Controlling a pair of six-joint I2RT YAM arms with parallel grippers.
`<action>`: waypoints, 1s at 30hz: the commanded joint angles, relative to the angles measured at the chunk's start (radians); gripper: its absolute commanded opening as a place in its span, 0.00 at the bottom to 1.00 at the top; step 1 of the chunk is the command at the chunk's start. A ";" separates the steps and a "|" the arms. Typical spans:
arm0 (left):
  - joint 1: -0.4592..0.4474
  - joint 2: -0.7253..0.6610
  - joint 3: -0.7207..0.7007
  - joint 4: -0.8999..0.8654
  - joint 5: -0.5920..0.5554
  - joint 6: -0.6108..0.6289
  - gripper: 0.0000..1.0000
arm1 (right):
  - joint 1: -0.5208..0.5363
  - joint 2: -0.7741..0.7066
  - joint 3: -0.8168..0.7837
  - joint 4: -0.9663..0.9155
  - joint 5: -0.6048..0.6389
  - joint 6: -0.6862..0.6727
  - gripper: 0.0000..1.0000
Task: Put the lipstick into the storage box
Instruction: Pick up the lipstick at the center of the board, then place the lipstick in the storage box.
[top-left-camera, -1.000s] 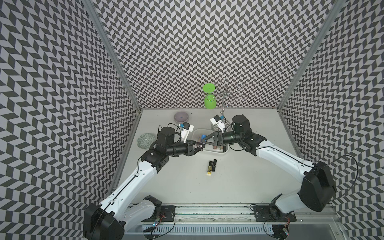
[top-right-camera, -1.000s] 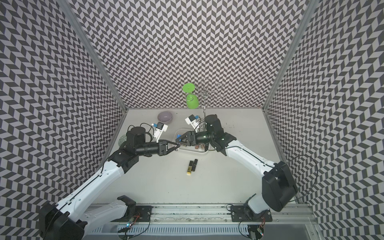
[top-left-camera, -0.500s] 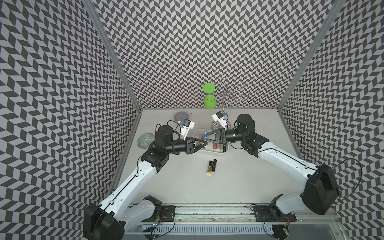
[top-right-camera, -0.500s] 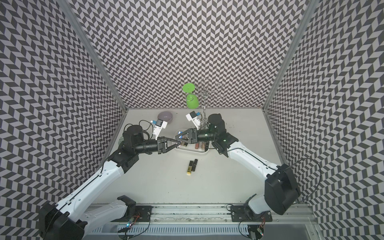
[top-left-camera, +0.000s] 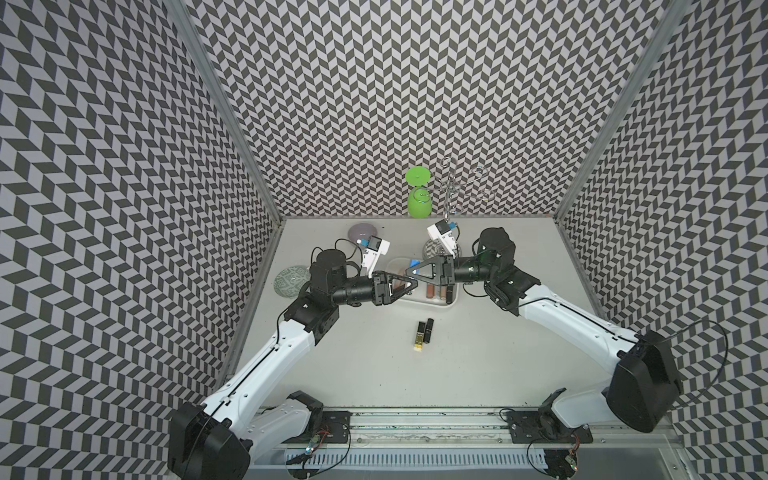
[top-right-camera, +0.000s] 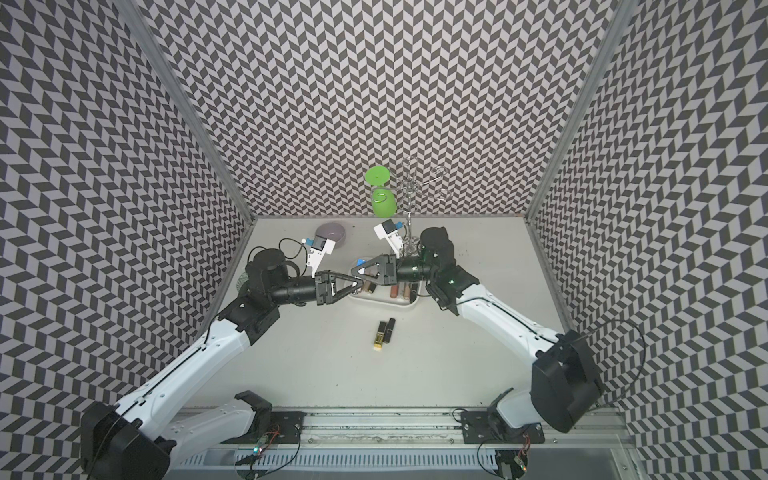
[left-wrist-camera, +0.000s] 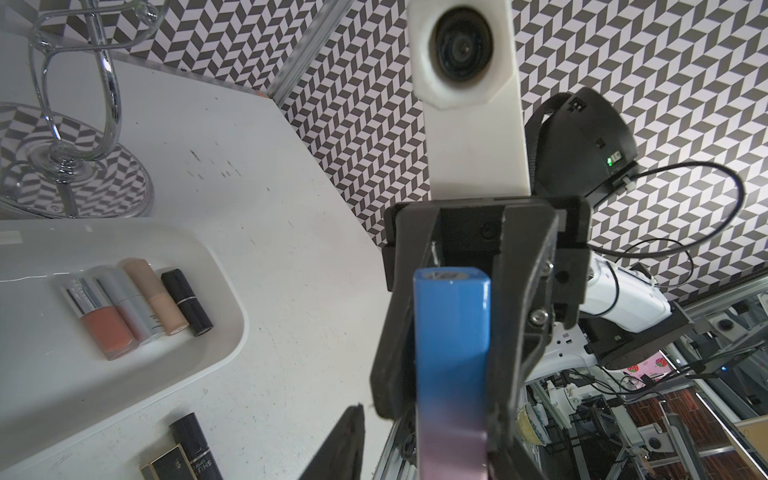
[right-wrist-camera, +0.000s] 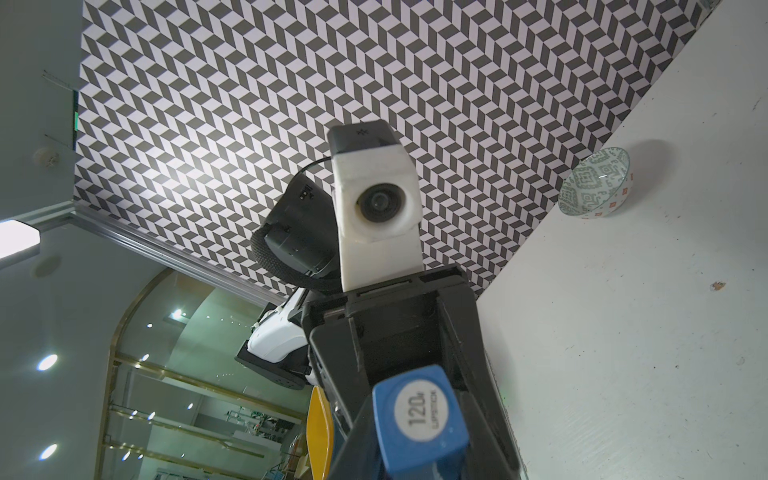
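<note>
A blue lipstick (left-wrist-camera: 451, 332) hangs in the air between my two grippers, which meet tip to tip over the left end of the white storage box (top-left-camera: 440, 305). My right gripper (top-left-camera: 408, 273) is shut on it, with a finger pressed to each side. In the right wrist view its round end label (right-wrist-camera: 419, 417) faces the camera. My left gripper (top-left-camera: 414, 284) stands open around the lipstick's other end, and one of its fingers (left-wrist-camera: 353, 436) is clearly apart from it. Several cosmetic tubes (left-wrist-camera: 137, 307) lie in the box.
Two dark lipsticks (top-left-camera: 424, 332) lie side by side on the table in front of the box. A chrome stand (top-left-camera: 451, 195) and a green goblet (top-left-camera: 418, 199) are at the back wall. A grey bowl (top-left-camera: 361, 230) and a green-patterned bowl (top-left-camera: 291, 281) sit at the left.
My right gripper has reached the lipstick and shut on it. My left gripper, which was shut on it before, has spread its jaws. Both arms stay over the box's left end.
</note>
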 joint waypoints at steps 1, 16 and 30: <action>0.004 0.010 -0.005 0.034 0.011 -0.003 0.53 | -0.021 -0.046 -0.007 0.050 0.008 0.006 0.10; 0.004 0.015 0.019 -0.043 0.024 0.057 0.71 | -0.090 0.103 0.296 -0.761 0.666 -0.411 0.11; -0.008 0.065 0.120 -0.558 -0.436 0.315 0.74 | -0.077 0.303 0.327 -0.986 0.877 -0.435 0.12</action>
